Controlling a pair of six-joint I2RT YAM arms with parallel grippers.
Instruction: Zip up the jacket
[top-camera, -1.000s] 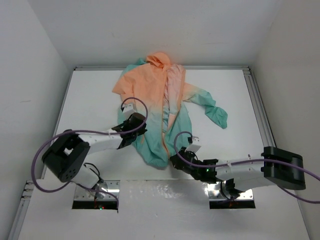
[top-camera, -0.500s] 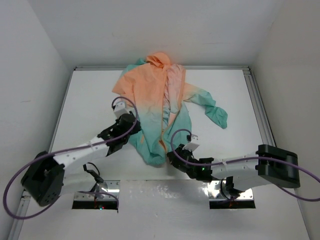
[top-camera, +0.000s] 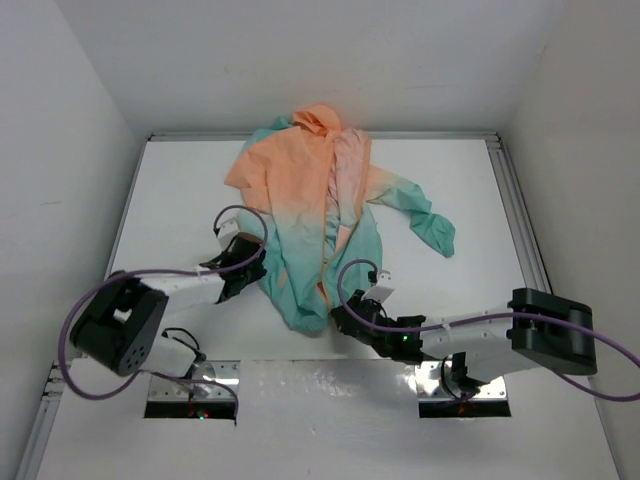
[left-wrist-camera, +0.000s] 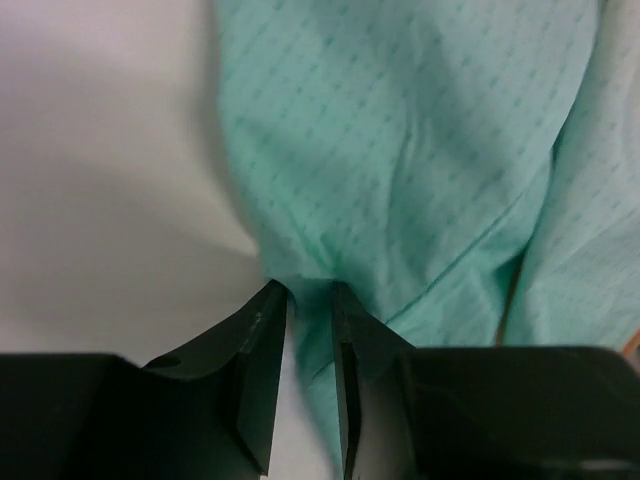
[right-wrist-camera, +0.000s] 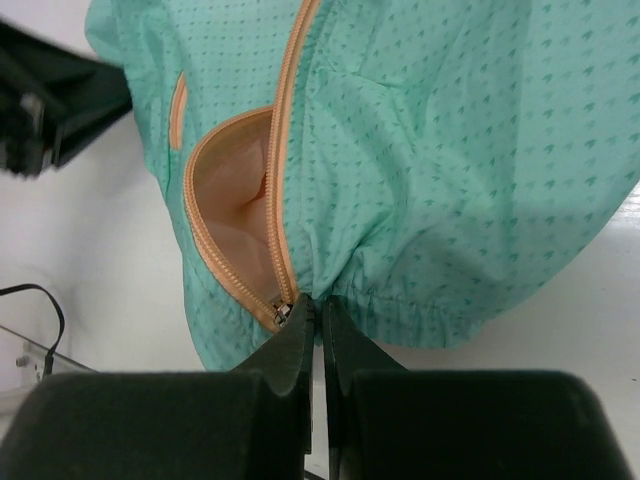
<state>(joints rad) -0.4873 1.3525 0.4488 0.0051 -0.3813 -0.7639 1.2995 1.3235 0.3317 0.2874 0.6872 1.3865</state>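
The left gripper (left-wrist-camera: 307, 290) clenches its jaws on a teal fold of the jacket (top-camera: 300, 180). The right gripper (right-wrist-camera: 315, 302) has its jaws clamped on the hem, just beside the orange zipper (right-wrist-camera: 284, 150) bottom end.

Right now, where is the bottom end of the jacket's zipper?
In the right wrist view, the zipper's bottom end sits low centre at the jacket's teal hem, at the right end effector's tips.

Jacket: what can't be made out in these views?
Slider: right wrist view, mostly covered by the right end effector.
Zipper top: cut off by that view's upper edge; lost in folds from above.
Left end effector grip: left wrist view, jacket folds hide how much cloth it holds.
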